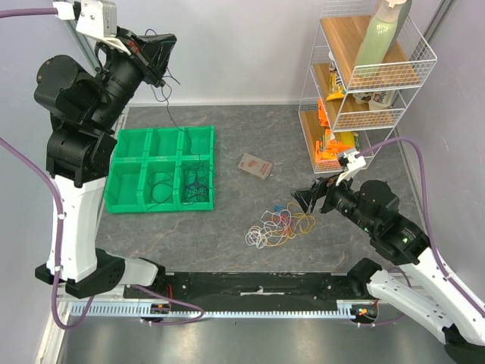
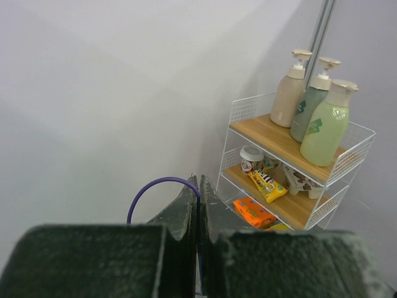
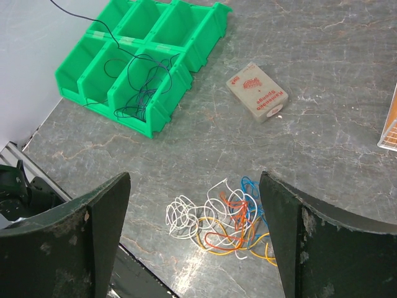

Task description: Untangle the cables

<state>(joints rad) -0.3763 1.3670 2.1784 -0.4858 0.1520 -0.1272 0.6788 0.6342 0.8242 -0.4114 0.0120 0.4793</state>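
Left pincer (image 2: 198, 186), up at 11 o'clock, pinches a purple cable (image 2: 155, 182); right pincer (image 1: 305, 199) gapes empty at 1 o'clock of the cables (image 1: 279, 227).

bare table (image 1: 227, 136) rings the cables (image 1: 279, 226), open from above and the left; right gripper (image 1: 309, 199) stands just behind and right of them; box (image 1: 255, 165) sits apart behind, green bin (image 1: 136, 206) well left, rack (image 1: 369, 115) at the far right; a dark cable (image 1: 166, 105) hangs in the air over the bin's far side
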